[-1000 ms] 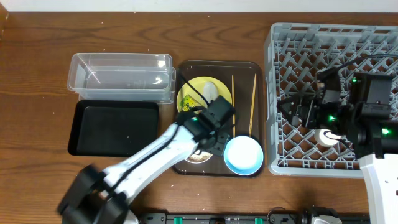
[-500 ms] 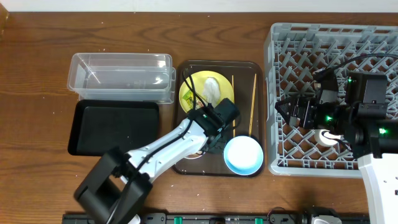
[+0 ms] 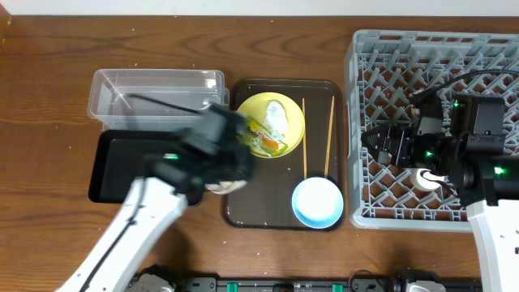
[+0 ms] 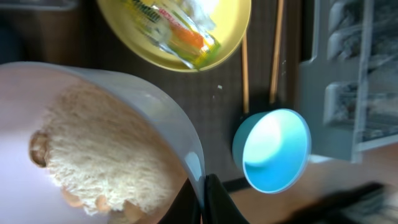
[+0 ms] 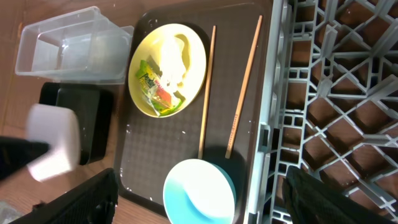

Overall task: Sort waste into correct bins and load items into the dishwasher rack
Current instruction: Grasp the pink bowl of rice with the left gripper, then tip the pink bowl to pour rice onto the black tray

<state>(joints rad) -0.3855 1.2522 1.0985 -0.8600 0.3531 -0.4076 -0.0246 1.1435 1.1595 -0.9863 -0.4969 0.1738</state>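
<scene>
1. Dishwasher rack [image 3: 430,57]: grey crate on the right of the table. The right arm is above its near-left part.
2. Right gripper [image 5: 200,179]: fingers spread wide apart, nothing between them. It hangs over the rack's left edge.
3. Serving tray [image 3: 280,217]: dark brown, in the centre just left of the rack.
4. Clear tub [image 3: 158,97]: far left. The black tray-bin [image 3: 122,166] lies on its near side, and their edges appear to touch.
5. Yellow plate [image 3: 293,122]: on the far half of the serving tray. It carries the snack wrapper [image 3: 263,139] and, on the wrapper's far side, the crumpled paper [image 3: 276,116].
6. Light blue bowl [image 3: 318,203]: upright at the tray's near-right corner.
7. White bowl [image 4: 124,93]: holds rice scraps [image 4: 106,149]. The left gripper [image 4: 202,198] is clamped on its rim, one finger on each side of the wall. Overhead, the bowl sits over the tray's left edge, next to the black bin's right end. That area is blurred, so its height cannot be read.
8. Chopsticks [image 3: 304,138]: two, lying far-to-near on the tray. They are right of the plate, apart, roughly parallel.
</scene>
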